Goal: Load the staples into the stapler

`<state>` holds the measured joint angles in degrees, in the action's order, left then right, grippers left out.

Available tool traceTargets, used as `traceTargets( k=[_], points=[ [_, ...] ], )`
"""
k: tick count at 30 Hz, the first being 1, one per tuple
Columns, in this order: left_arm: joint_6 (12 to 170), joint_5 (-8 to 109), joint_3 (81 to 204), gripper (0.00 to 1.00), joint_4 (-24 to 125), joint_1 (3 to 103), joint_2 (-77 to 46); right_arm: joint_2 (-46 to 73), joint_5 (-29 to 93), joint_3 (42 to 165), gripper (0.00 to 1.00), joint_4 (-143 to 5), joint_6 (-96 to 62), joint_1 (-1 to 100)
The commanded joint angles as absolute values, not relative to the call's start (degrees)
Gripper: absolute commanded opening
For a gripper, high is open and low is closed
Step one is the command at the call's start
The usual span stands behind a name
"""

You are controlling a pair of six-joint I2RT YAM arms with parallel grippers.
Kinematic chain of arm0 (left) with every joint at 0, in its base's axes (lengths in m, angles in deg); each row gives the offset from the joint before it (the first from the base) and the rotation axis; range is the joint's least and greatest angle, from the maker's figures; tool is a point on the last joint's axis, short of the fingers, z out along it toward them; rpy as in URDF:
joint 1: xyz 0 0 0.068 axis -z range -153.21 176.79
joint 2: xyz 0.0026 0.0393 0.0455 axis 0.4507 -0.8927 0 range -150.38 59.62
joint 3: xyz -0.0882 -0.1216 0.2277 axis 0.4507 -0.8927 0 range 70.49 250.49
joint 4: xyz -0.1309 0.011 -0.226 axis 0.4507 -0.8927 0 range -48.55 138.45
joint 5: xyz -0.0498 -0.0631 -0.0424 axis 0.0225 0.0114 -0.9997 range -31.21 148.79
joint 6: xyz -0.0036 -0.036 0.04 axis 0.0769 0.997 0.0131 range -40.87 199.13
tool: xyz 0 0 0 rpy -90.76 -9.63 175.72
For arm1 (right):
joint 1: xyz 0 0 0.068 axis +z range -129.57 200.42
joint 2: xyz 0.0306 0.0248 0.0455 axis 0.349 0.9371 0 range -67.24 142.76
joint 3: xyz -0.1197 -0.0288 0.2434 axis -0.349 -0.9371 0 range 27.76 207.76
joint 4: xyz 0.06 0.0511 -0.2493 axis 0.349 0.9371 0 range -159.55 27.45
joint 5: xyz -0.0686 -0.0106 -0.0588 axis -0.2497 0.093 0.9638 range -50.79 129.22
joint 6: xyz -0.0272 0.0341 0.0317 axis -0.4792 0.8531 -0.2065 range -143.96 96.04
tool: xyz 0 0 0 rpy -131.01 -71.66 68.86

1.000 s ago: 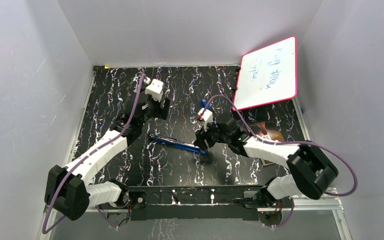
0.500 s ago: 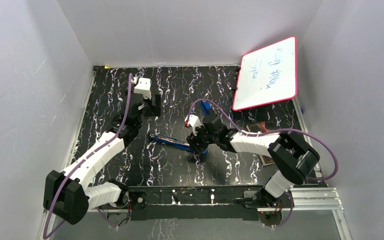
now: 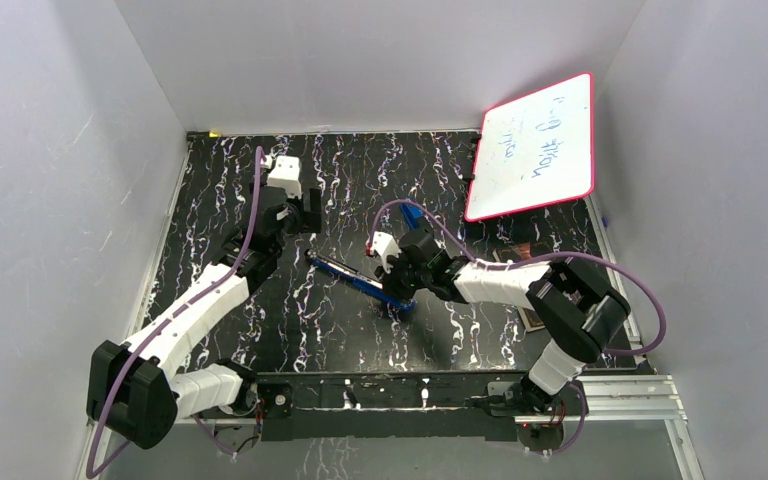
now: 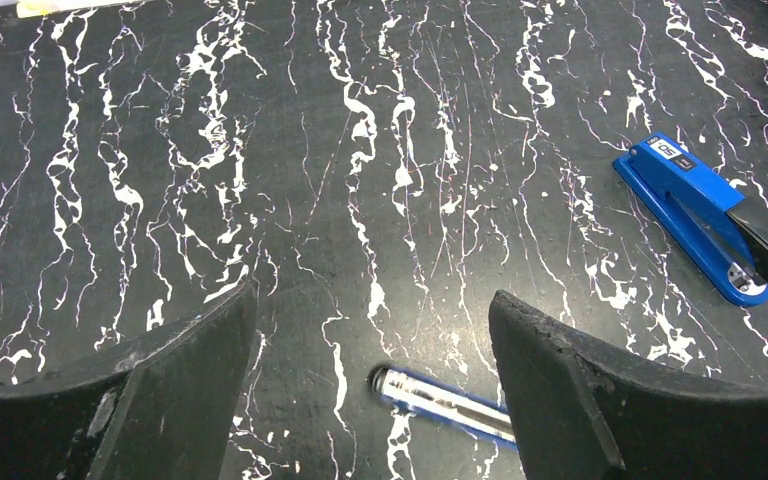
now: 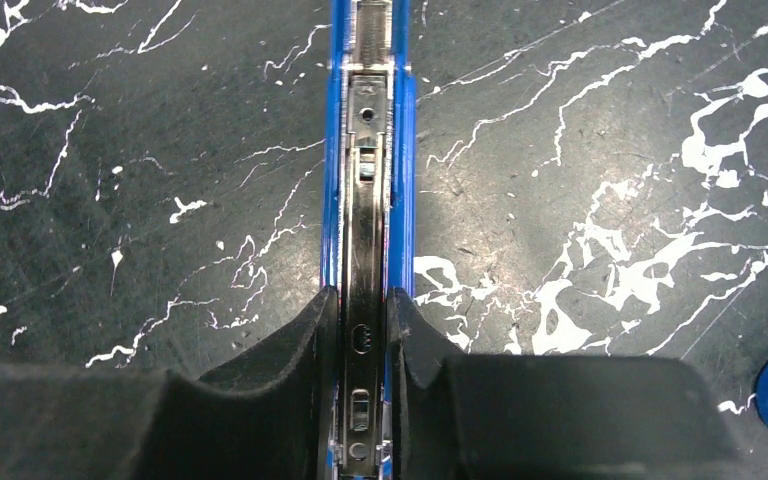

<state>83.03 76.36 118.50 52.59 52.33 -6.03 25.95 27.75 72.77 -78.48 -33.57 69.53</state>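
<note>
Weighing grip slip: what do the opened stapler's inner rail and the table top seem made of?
Inner rail of the opened stapler: likely bare polished steel, silvery with bright reflections. Its blue side walls: painted metal or plastic, unclear. Table top: black with white veining, matte, finely scratched; possibly printed laminate or vinyl.

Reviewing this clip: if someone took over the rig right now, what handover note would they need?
Left end effector: open, empty, above the mat by the open stapler's far end.
Right end effector: shut on the metal rail of the open stapler, which is unfolded, far end on the mat.
A closed blue stapler lies apart, farther back.
Done: stapler opened and gripped.
Left: no loose staples show in any view. Find them, load the rail, close the stapler.
</note>
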Motion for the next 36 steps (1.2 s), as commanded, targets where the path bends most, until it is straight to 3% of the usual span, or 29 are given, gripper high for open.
traceTargets(
  k=[1,5,20,31,36],
  points=[
    [84.5,77.5,119.3,0.84,51.8,51.8,-4.3,26.6,30.3,75.8,0.24,-80.4,-31.6,69.7],
    [85.9,78.7,120.9,0.85,50.2,51.8,-4.4,28.3,33.1,78.6,0.16,-81.6,-28.0,69.7],
    [85.8,82.3,119.9,0.85,48.7,51.7,-2.8,41.0,31.2,91.8,0.17,-81.8,-27.1,71.0],
    [85.2,82.2,119.7,0.85,49.1,51.6,-3.3,37.9,33.4,93.6,0.52,-79.1,-25.9,72.5],
    [84.9,81.9,119.2,0.85,49.8,51.5,-3.4,27.6,39.8,91.5,0.56,-72.8,-24.0,65.8]
  ],
)
